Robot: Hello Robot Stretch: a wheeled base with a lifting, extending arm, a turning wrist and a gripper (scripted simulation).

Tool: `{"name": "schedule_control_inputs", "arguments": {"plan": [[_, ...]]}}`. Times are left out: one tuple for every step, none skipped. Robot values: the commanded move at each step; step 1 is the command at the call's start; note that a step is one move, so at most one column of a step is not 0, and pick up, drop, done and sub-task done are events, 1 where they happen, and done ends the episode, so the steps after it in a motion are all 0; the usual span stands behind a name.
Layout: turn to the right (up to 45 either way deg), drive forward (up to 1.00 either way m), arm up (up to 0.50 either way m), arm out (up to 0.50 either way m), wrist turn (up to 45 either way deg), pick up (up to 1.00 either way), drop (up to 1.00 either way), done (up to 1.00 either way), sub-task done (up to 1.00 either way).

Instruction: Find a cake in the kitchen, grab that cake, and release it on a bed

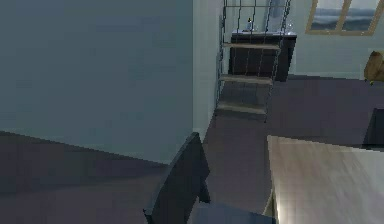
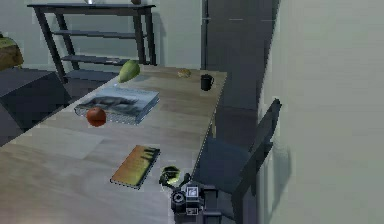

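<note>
In the arm side view a long wooden table (image 2: 70, 150) carries a small tan blob (image 2: 182, 72) near its far end; I cannot tell what it is. The gripper (image 2: 178, 192) sits at the bottom edge, over the table's near corner, with white marked squares beside its dark body. A small dark round thing (image 2: 170, 175) lies on the table right beside the gripper, so I cannot tell whether the gripper holds anything.
On the table lie a red apple (image 2: 96, 117), a green pear-like fruit (image 2: 129, 71), a stack of papers (image 2: 120, 101), a book (image 2: 136, 165) and a black mug (image 2: 206, 82). A dark chair (image 2: 245, 155) stands beside it. Ahead are a grey wall (image 1: 95, 75) and a metal shelf (image 1: 250, 60).
</note>
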Motion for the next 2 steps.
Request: {"name": "schedule_control_inputs", "arguments": {"plan": [[0.0, 0.0, 0.0, 0.0, 0.0, 1.0, 0.0, 0.0, 0.0], [0.0, 0.0, 0.1, 0.0, 0.0, 0.0, 0.0, 0.0, 0.0]]}}
